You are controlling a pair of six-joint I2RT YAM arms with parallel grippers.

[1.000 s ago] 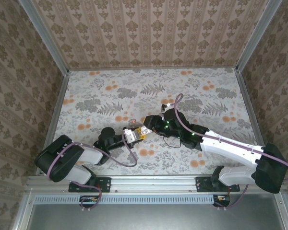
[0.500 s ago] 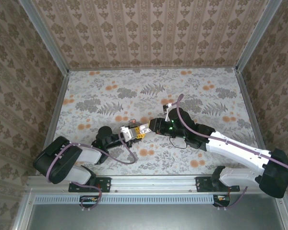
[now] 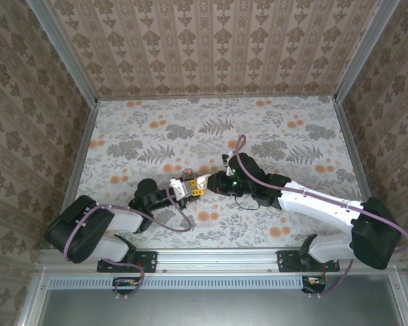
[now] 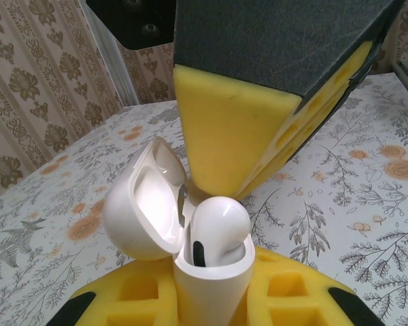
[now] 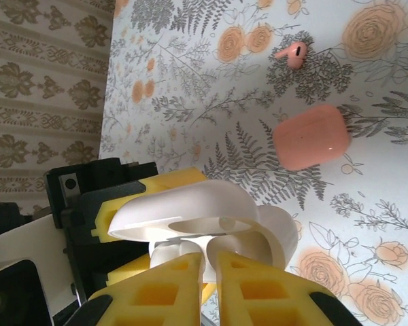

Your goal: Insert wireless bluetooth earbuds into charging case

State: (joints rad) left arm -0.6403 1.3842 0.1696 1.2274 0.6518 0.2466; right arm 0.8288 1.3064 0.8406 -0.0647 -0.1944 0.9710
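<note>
Noted right gripper [image 3: 202,182] pinched shut since last frame, tips just above earbud [image 4: 217,221] upright in left gripper's [image 3: 182,190] clamped case [image 4: 149,210].

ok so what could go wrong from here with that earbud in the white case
The white earbud sits high in the white case, its head above the rim; a push from the shut right tool might tilt it or pop it out. The open lid stands close by that tool's pad and could get knocked.
</note>
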